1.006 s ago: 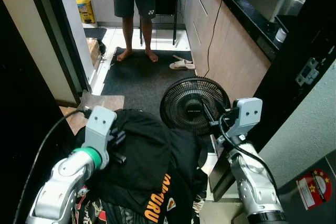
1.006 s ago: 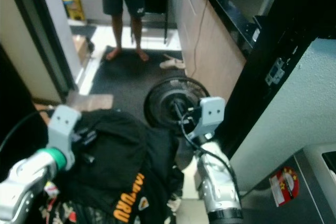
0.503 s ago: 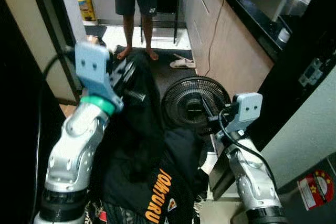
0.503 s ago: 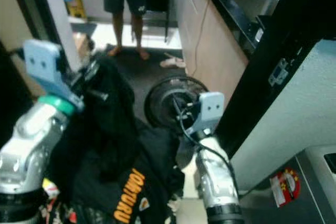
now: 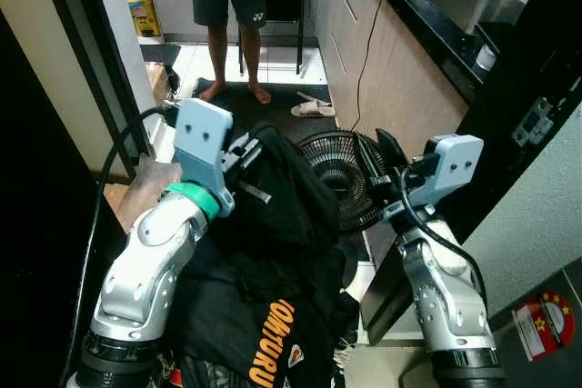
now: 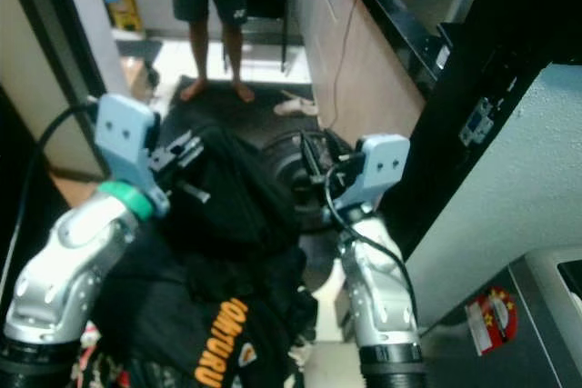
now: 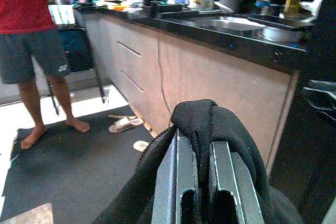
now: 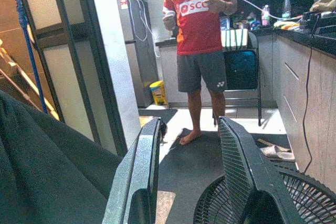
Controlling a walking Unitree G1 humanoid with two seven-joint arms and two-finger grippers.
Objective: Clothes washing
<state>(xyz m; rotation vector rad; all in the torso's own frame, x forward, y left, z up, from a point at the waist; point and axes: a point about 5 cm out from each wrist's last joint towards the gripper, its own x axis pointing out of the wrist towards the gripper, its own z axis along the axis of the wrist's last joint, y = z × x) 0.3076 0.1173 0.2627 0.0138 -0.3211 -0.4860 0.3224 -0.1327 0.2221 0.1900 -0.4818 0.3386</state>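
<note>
- My left gripper [image 7: 195, 195] has its two fingers pinched nearly together on a fold of the black garment [image 5: 282, 202], which bulges up over the fingertips in the left wrist view.
- The garment hangs from that pinch in front of me, raised above the clothes pile [image 5: 264, 333] that sits low between my arms. Its lower part drapes onto the pile.
- My right gripper [image 8: 189, 174] is spread wide and empty, held just beside the cloth and above the floor fan [image 5: 341, 174].
- To do this lift well, I judge I should keep the pinch firm and raise until the hem clears the pile — otherwise the garment with orange lettering [image 5: 265, 344] may drag along.
- I would keep the cloth off the fan and its cord, and mind the person [image 5: 229, 6] standing on the mat ahead.
- Long axis: the garment runs roughly top to bottom, from the pinch down to the pile, bunched rather than flat — I cannot tell collar from hem.
</note>
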